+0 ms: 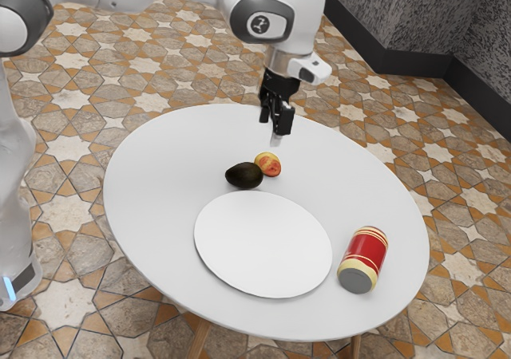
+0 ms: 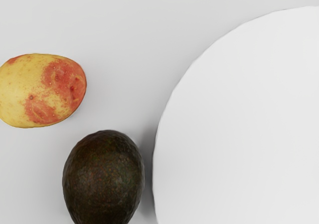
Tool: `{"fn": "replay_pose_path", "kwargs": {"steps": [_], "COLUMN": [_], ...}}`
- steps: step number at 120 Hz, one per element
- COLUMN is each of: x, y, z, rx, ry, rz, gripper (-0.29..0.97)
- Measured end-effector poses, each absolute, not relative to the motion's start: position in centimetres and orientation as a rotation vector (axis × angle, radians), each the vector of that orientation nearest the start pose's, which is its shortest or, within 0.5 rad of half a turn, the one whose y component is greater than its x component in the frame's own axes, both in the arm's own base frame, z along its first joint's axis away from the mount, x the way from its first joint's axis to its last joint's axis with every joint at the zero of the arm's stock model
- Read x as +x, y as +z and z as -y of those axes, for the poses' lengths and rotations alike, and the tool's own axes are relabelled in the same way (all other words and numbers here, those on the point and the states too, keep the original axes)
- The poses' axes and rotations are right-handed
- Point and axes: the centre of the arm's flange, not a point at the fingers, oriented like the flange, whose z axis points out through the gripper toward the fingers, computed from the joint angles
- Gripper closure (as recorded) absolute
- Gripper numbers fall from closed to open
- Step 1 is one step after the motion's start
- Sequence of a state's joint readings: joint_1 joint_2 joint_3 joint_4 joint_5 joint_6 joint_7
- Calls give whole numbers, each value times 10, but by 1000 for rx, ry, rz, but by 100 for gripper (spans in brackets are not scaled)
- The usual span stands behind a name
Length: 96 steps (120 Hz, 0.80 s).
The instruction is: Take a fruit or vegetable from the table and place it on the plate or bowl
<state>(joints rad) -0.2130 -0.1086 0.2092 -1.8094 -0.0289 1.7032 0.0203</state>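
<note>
Two fruits on a round white table (image 1: pixel 160 167), both resting on the bare tabletop rather than on the plate. First, a dark green-brown, pebbly-skinned avocado (image 1: pixel 243 175). Second, a smaller yellow fruit (image 1: pixel 269 164) with red blotches. Sit just beside each other near the table's middle, the yellow fruit toward the exterior view's right of the avocado and a little farther back. From the wrist view, a narrow strip of bare table (image 2: pixel 149 25) between yellow fruit (image 2: pixel 41 89) and avocado (image 2: pixel 103 176): close, not touching.

Flat, round white plate (image 1: pixel 263 243) on the nearer half of the table. Avocado just off its far rim. In the wrist view, a thin gap of tabletop between avocado and the plate (image 2: pixel 249 124) edge.

Black two-finger gripper (image 1: pixel 276 138) pointing straight down from the white arm (image 1: pixel 263 16), hanging in the air over the table. In the exterior view, lower end just above the yellow fruit, clear of both fruits and of the plate. Whether spread or closed: cannot tell from this side-on angle.

Red cylindrical can (image 1: pixel 363 259) with cream bands and a grey end, lying on its side near the table's edge. Lies at the exterior view's right of the plate, well apart from the fruits.

Around the table, tiled floor (image 1: pixel 96 80) in orange and cream star patterns. Dark speckled wall (image 1: pixel 415 16) at the back.
</note>
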Motion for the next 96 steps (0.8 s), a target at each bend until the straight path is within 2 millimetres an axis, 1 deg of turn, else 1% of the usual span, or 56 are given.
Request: {"fn": "replay_pose_path", "kwargs": {"steps": [8, 16, 23, 28, 33, 51, 59, 69, 75, 96], "x": [532, 530, 526, 524, 524, 531, 527, 521, 519, 517], "y": [577, 552, 531, 524, 519, 494, 485, 477, 473, 467], "z": [3, 2, -10, -18, -21, -18, -19, -34, -38, -39], "rx": [-3187, -3189, -3193, -3194, -3192, -3180, -3180, -3186, -3187, -3187], "ry": [-34, -17, -1, -7, -14, 13, 29, 47, 57, 68], "rz": [-57, -77, -63, -56, -64, -126, -146, -129, -128, -165], "gripper": [0, 0, 0, 0, 0, 0, 0, 0, 0, 0]}}
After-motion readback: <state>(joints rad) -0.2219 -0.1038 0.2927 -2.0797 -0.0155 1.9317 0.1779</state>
